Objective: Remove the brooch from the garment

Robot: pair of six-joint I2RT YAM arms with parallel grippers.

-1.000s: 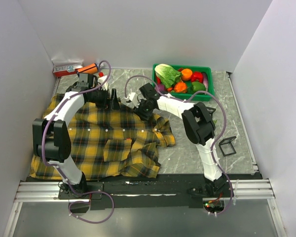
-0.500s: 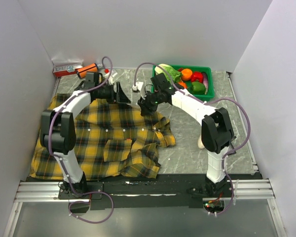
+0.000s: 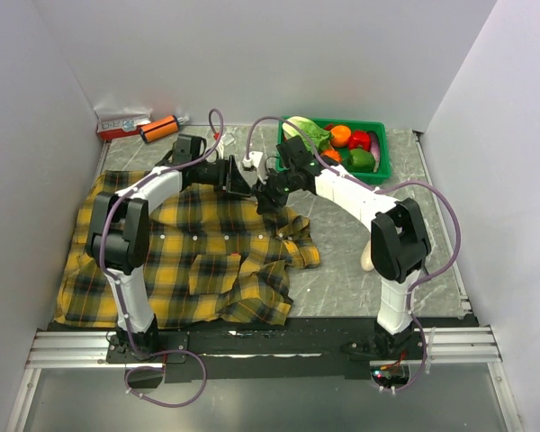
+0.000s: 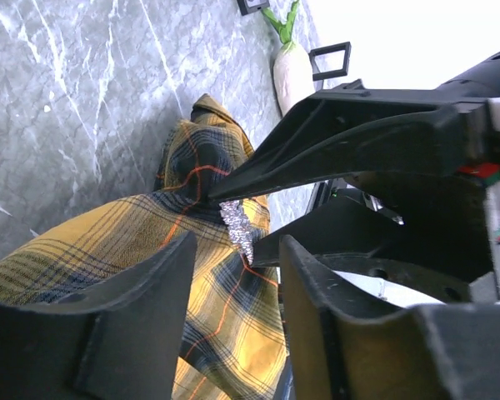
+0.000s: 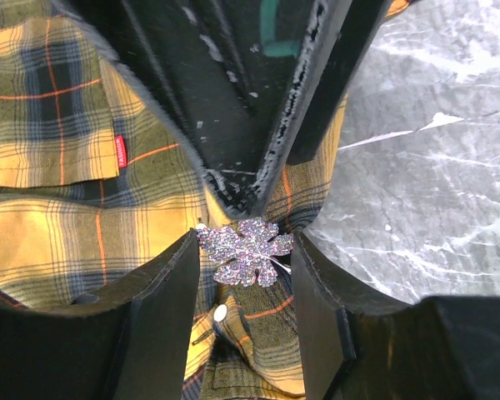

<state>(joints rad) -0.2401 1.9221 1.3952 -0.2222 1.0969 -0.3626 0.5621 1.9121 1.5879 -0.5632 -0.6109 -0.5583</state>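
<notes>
The yellow-and-black plaid garment (image 3: 189, 252) lies spread on the left of the table, collar to the right. The brooch (image 5: 246, 248), a glittery silvery flower, is held in the air above the collar. It shows edge-on in the left wrist view (image 4: 237, 227). My right gripper (image 3: 266, 196) (image 5: 246, 250) has one finger against each side of the brooch. My left gripper (image 3: 241, 183) (image 4: 233, 260) points at it from the left, jaws a narrow gap apart, plaid cloth (image 4: 108, 242) in front of them. The two grippers' tips almost touch.
A green bin (image 3: 385, 148) of vegetables stands at the back right, just behind the right arm. An orange tube (image 3: 160, 127) and a red-and-white box (image 3: 123, 123) lie at the back left. A white radish (image 3: 367, 256) lies right of the shirt.
My left gripper has moved right along the shirt's top edge to the collar. The right arm swung its elbow outward a second ago; its gripper has since stayed above the collar.
</notes>
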